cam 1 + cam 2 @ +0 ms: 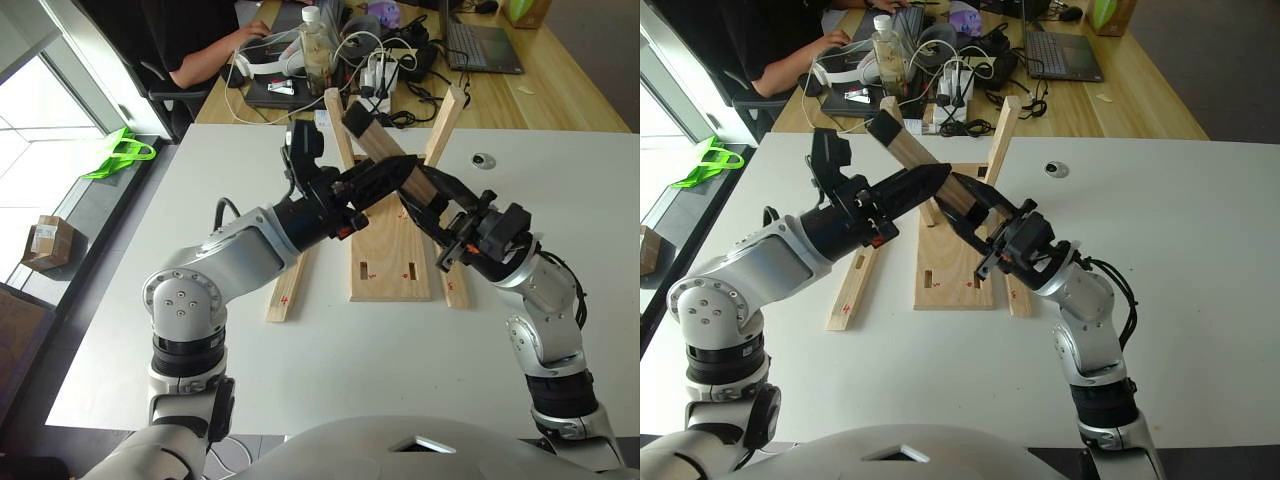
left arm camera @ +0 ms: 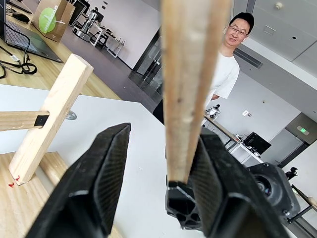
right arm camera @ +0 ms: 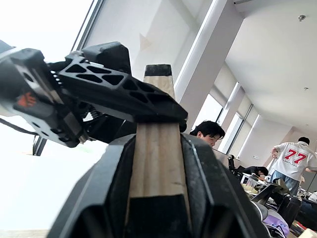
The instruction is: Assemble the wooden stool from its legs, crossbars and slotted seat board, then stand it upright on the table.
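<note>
Right jaws: those of the right gripper (image 1: 965, 200) are clenched on the lower part of a pale wooden crossbar with black ends, and hold it slanted in the air above the board.
Left jaws: those of the left gripper (image 1: 400, 175) stand apart around the same crossbar. The wood lies against one finger (image 2: 218, 193), and a gap shows at the other.
Reason, as I judge: a hand-over or steadying before the crossbar is fitted.
Seat board: the flat light wooden slotted seat board (image 1: 390, 285) lies on the white tabletop (image 1: 560, 200), with two legs (image 1: 445, 120) raised at its far end.
Loose parts: one wooden bar (image 1: 285, 290) lies beside each long edge.
</note>
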Available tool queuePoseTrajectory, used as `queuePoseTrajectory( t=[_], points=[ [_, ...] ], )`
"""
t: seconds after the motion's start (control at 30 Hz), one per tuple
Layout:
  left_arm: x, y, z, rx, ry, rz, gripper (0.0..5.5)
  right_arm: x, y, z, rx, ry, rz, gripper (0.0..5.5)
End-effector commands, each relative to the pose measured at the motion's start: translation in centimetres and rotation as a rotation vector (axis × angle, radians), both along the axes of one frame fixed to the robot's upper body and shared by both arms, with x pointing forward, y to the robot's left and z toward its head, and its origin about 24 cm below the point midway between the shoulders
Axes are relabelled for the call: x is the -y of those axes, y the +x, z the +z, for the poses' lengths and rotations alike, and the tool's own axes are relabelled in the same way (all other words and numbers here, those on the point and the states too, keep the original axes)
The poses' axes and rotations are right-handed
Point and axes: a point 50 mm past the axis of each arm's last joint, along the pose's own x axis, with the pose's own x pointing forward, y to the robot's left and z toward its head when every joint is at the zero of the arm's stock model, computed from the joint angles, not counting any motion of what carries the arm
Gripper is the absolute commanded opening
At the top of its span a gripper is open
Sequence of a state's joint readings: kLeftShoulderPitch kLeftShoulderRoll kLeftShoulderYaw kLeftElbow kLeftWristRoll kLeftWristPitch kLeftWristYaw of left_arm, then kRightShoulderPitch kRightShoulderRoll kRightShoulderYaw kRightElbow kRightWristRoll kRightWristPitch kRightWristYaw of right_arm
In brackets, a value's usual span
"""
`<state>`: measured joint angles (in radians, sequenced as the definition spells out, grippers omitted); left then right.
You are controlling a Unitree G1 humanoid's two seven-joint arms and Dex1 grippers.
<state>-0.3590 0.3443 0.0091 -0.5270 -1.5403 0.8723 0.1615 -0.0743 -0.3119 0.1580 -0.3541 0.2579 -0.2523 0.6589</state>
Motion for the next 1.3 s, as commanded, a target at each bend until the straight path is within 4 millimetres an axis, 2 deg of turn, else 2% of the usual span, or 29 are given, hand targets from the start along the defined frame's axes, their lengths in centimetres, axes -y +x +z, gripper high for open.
queuePoseTrajectory(
  t=[0.03, 0.4, 0.57, 0.6, 0.7, 0.77, 0.83, 0.93, 1.0, 1.03, 1.1, 1.13, 1.2, 1.3],
  points=[
    [-0.5, 0.0, 0.0, -0.007, -0.027, 0.011, 2.0, 0.4, -0.3, -0.6, 0.017, -0.048, 0.017, 1.27],
    [-0.1, -1.6, -0.4, 0.021, -0.053, -0.069, 0.44, 1.5, 0.0, -1.4, 0.026, -0.125, 0.027, 1.27],
    [0.1, -1.5, -1.1, 0.0, -0.027, -0.043, 0.41, 1.7, 0.2, -1.3, 0.038, -0.136, 0.025, 1.27],
    [0.2, -1.5, -1.2, -0.003, -0.023, -0.04, 0.41, 1.7, 0.2, -1.3, 0.035, -0.14, 0.029, 1.64],
    [0.0, -1.6, -1.4, -0.001, -0.024, -0.013, 0.4, 1.7, -0.1, -1.6, 0.052, -0.191, 0.056, 2.16],
    [-0.4, -1.3, -1.3, 0.009, -0.035, 0.038, 0.4, 1.9, 0.4, -2.2, 0.047, -0.227, 0.007, 2.48],
    [-1.7, -0.3, -0.7, 0.076, -0.025, 0.175, 0.4, 2.3, 0.5, -2.7, 0.025, -0.24, -0.012, 2.54],
    [-6.7, 3.1, 0.5, 0.149, 0.082, 0.624, 0.4, 3.2, 0.6, -4.3, -0.054, -0.263, -0.073, 2.54],
    [-9.6, 4.0, 0.4, 0.152, 0.196, 0.853, 0.4, 3.9, 1.0, -5.3, -0.134, -0.228, -0.175, 2.54],
    [-10.8, 4.1, -0.4, 0.148, 0.312, 0.945, 0.4, 4.4, 1.7, -5.6, -0.209, -0.146, -0.271, 2.54],
    [-11.5, 3.7, -3.0, 0.126, 0.537, 0.983, 0.4, 4.7, 2.4, -5.8, -0.376, 0.114, -0.434, 2.54],
    [-10.9, 3.2, -4.5, 0.122, 0.624, 0.939, 0.4, 4.6, 2.6, -5.8, -0.455, 0.236, -0.482, 2.54],
    [-9.2, 2.2, -7.0, 0.139, 0.758, 0.827, 0.4, 4.1, 2.5, -6.0, -0.565, 0.375, -0.524, 2.54],
    [-7.9, 1.3, -9.4, 0.139, 0.891, 0.741, 0.4, 3.8, 2.2, -6.3, -0.62, 0.374, -0.541, 2.54]
  ],
)
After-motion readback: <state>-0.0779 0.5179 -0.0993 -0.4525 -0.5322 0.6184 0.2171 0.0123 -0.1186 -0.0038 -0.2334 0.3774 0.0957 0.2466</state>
